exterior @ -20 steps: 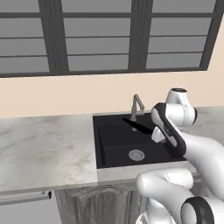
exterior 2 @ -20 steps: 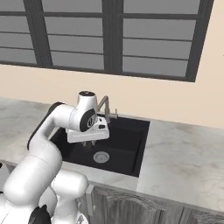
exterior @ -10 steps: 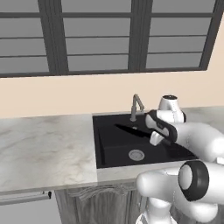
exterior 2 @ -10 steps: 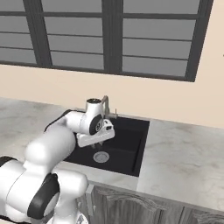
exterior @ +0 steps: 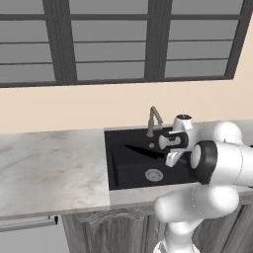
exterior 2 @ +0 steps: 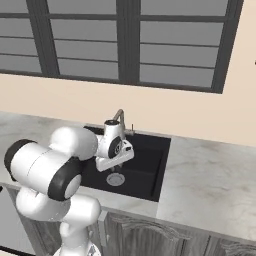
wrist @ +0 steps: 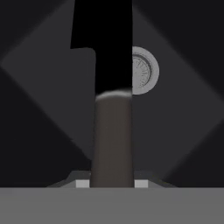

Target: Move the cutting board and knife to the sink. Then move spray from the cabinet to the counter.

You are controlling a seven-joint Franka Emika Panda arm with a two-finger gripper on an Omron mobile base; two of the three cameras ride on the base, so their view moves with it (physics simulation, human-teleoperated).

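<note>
The black knife (exterior: 146,151) hangs level over the black sink (exterior: 118,170), blade pointing left, well above the basin floor. My gripper (exterior: 171,157) is shut on its handle, right of the faucet (exterior: 154,118). From the right base view, the gripper (exterior 2: 118,158) sits over the sink (exterior 2: 150,167) in front of the faucet (exterior 2: 119,118). Along the hand view, the brown-grey handle (wrist: 113,140) rises between my fingertips (wrist: 112,183), and the blade half covers the round drain (wrist: 143,70). The cutting board and spray are out of view.
Pale marbled counter (exterior: 49,168) spreads left of the sink, and more counter (exterior 2: 210,185) lies to its right. A beige wall and dark-framed windows stand behind. My own bulky white arm links crowd the sink's near edge.
The arm's elbow has swung round in front of the sink. The hand has sunk a little toward the basin with the knife still gripped.
</note>
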